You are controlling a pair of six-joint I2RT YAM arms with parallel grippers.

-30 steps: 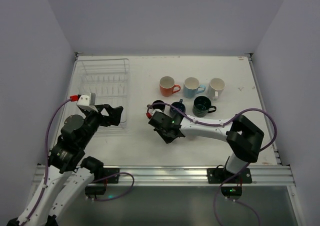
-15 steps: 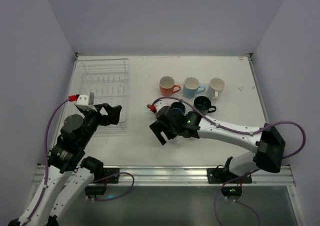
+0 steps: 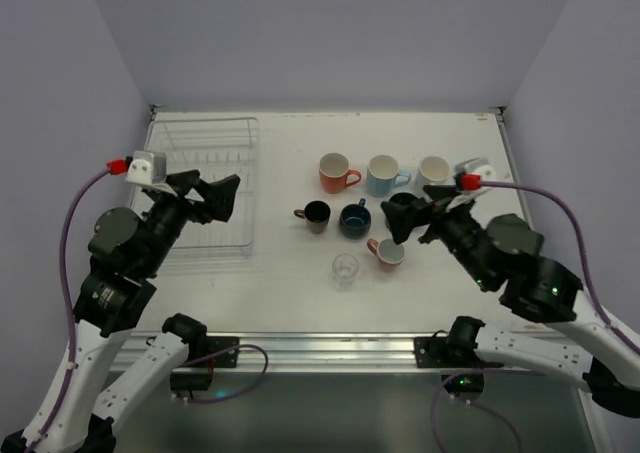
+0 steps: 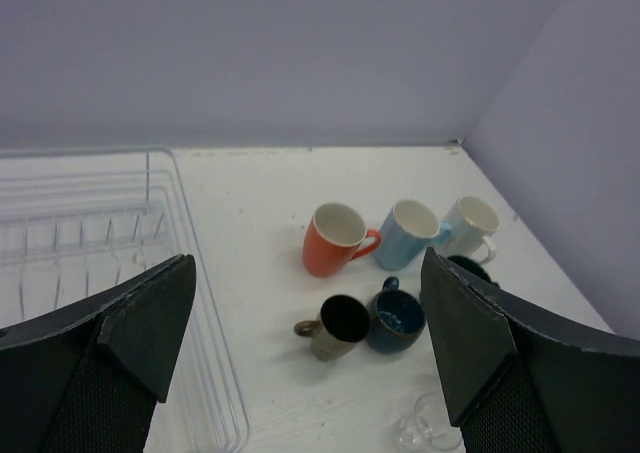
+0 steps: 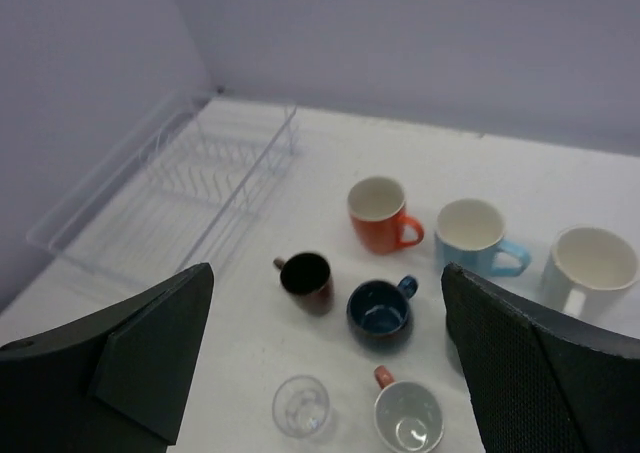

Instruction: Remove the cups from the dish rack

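The wire dish rack (image 3: 200, 188) (image 5: 170, 198) stands at the left with no cup in it. On the table to its right stand the orange (image 3: 335, 172), light blue (image 3: 384, 174) and white (image 3: 434, 170) cups in a row. In front of them are the dark brown (image 3: 316, 215) and navy (image 3: 354, 218) cups, then the clear glass (image 3: 345, 269) and salmon pink cup (image 3: 388, 255). The dark green cup (image 3: 400, 208) is partly hidden behind my right gripper (image 3: 422, 218), which hangs open above it. My left gripper (image 3: 208, 195) is open above the rack's near right part.
The rack's right rail (image 4: 215, 373) runs along the lower left of the left wrist view. White walls close the table at the back and both sides. The glass (image 5: 301, 406) and pink cup (image 5: 408, 419) stand nearest the front edge.
My right arm has drawn back from the table's middle to the right and its gripper has opened. The glass and pink cup now show uncovered. The left arm has risen slightly.
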